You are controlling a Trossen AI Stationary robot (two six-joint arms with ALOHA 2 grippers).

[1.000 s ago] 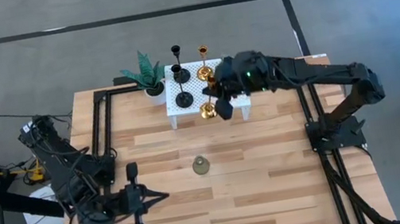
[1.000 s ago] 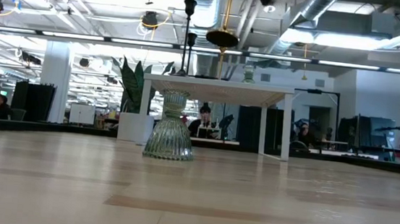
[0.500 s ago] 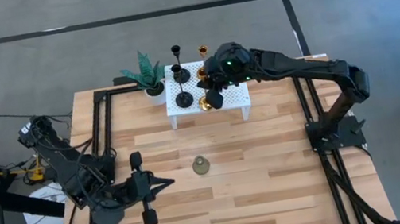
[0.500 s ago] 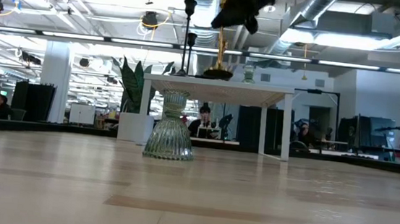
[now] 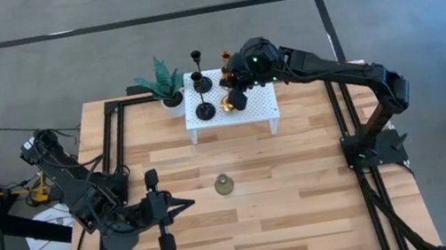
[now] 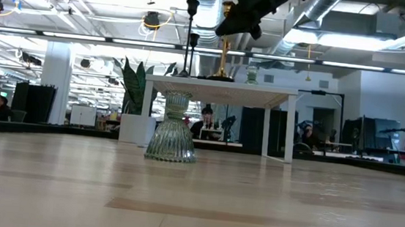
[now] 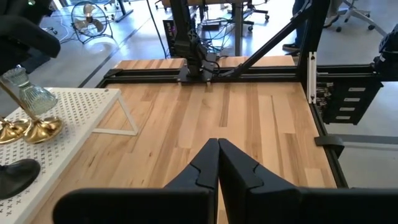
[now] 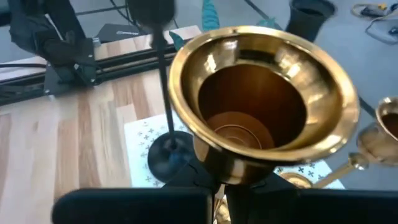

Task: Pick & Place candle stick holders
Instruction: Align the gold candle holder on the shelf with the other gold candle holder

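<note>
- Right pincer point(image 5: 235, 98): over the white perforated platform point(image 5: 261, 107) at the tabletop's 12 o'clock edge, fingers pinched on a gold candle stick holder point(image 8: 264, 102) whose base sits at platform level in the low view; contact cannot be told.
- Left pincer point(image 5: 184, 205): waiting at about 8 o'clock on the tabletop point(image 5: 307, 201), fingers pressed together with nothing between them.
- Second gold candle stick holder point(image 5: 225, 55): on the platform's far edge, at 12 o'clock from the right pincer.
- Black candle stick holders point(image 5: 204, 110): two, standing at the platform's 9 o'clock end.
- Grey-green glass holder point(image 5: 224, 183): alone at tabletop centre, upright.
- Another glass holder point(image 7: 28, 93): on the platform, beside the gold bases.
- Potted plant point(image 5: 164, 82): just beside the platform, at its 9 o'clock.
</note>
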